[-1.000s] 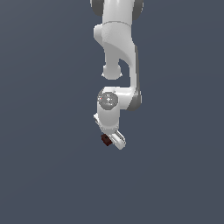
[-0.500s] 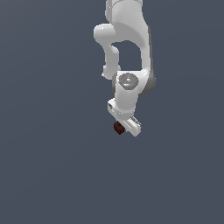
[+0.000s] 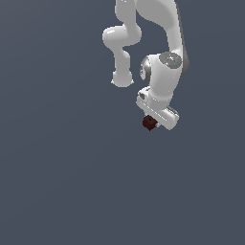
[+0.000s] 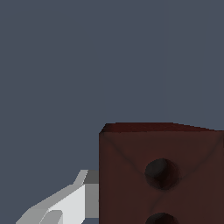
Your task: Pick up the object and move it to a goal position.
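The object [image 3: 150,123], a tiny dark reddish-brown block, hangs in mid-air just under the white hand of the arm. My gripper [image 3: 153,120] is shut on it, and the fingers are too small to make out in the exterior view. The wrist view shows the object [image 4: 162,175] very close, with two dark round holes on the face toward the camera. One light grey finger [image 4: 70,203] presses against the block's side; the other finger is out of frame.
The white arm [image 3: 162,72] bends down from the top of the exterior view. Around it there is only a plain dark grey-blue background, with no other objects or goal marker in sight.
The arm has carried the block up and toward the exterior view's right over the last second. The hand has also turned, and the grip has stayed shut.
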